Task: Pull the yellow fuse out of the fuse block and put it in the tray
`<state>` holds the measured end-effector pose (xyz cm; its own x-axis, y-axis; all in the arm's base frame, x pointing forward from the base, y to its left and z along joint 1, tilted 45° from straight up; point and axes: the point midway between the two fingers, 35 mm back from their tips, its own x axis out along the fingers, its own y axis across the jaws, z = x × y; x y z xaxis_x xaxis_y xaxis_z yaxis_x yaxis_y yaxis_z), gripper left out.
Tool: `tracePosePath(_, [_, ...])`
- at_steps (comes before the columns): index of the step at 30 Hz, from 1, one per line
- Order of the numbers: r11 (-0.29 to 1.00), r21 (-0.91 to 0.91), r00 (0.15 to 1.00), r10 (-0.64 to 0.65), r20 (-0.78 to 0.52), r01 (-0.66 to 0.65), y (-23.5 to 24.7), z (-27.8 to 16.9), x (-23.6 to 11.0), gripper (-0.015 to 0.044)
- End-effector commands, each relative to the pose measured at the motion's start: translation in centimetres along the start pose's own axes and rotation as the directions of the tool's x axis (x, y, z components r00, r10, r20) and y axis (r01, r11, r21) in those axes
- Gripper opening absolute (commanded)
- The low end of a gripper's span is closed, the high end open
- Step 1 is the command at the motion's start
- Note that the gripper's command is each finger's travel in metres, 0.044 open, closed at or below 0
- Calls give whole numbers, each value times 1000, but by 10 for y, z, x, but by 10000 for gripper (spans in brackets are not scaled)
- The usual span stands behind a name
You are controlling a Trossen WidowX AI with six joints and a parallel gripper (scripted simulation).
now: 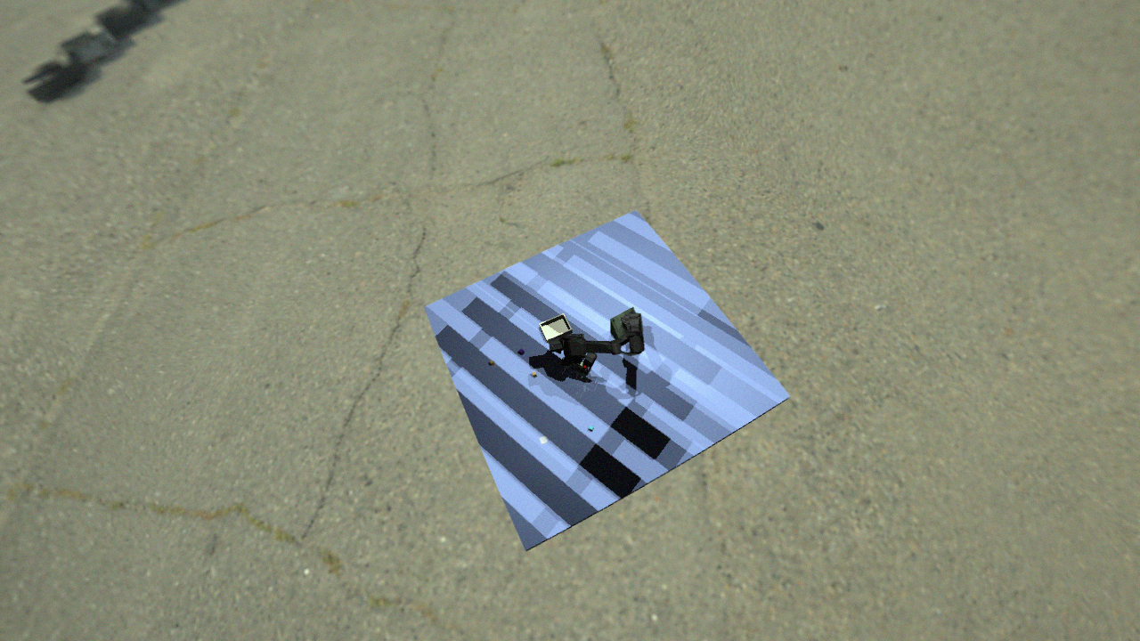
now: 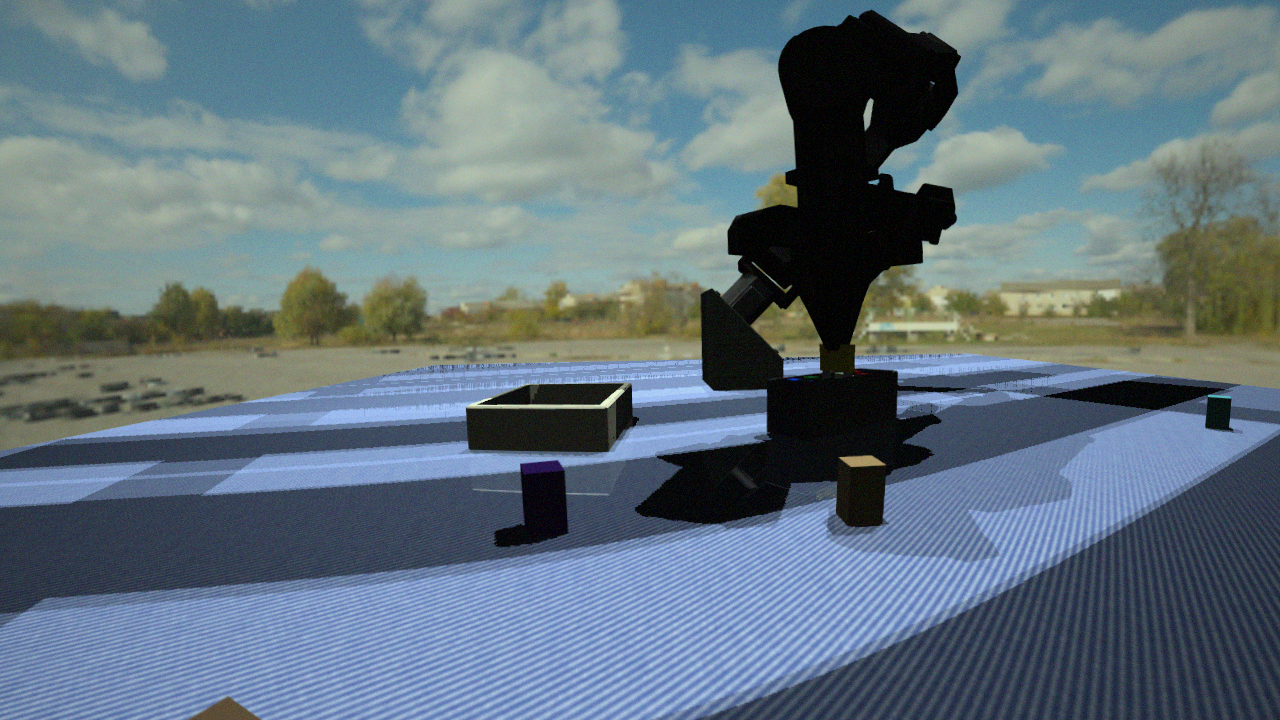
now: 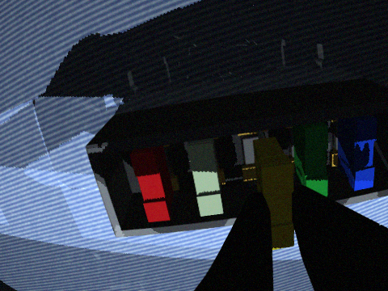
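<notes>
My gripper (image 2: 837, 347) (image 3: 276, 202) is shut on the yellow fuse (image 2: 837, 360) (image 3: 276, 174), with a finger on each side of it. The fuse is upright and raised out of its row, above the black fuse block (image 2: 827, 411) (image 3: 182, 117). Whether its lower end is fully clear of the slot is hard to tell. The red fuse (image 3: 151, 186), pale green fuse (image 3: 207, 182), green fuse (image 3: 313, 158) and blue fuse (image 3: 364, 178) sit in the block. The tray (image 1: 556, 328) (image 2: 541, 428) stands left of the block in the exterior view, empty from above.
A purple block (image 1: 520, 351) (image 2: 544, 501) stands in front of the tray in the exterior view. A tan block (image 1: 533, 374) (image 2: 860, 492) stands in front of the fuse block. A teal block (image 1: 590, 428) (image 2: 1218, 412) stands far right. Hard shadows cross the striped mat (image 1: 525, 534).
</notes>
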<state>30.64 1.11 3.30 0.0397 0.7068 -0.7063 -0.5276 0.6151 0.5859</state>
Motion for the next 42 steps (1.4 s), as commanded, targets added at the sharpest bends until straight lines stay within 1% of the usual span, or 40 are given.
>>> tracePosePath(1, [1000,-4,1000,-1,-3,1,0,0,-2,0])
tracePosePath(21, [1000,-3,1000,0,-2,0,0,0,-12,0])
tracePosePath(37, [1000,-2,1000,0,-3,0,0,-1,-35,0])
tracePosePath(42, [1000,-1,1000,-7,-5,7,-18,-6,-37,0])
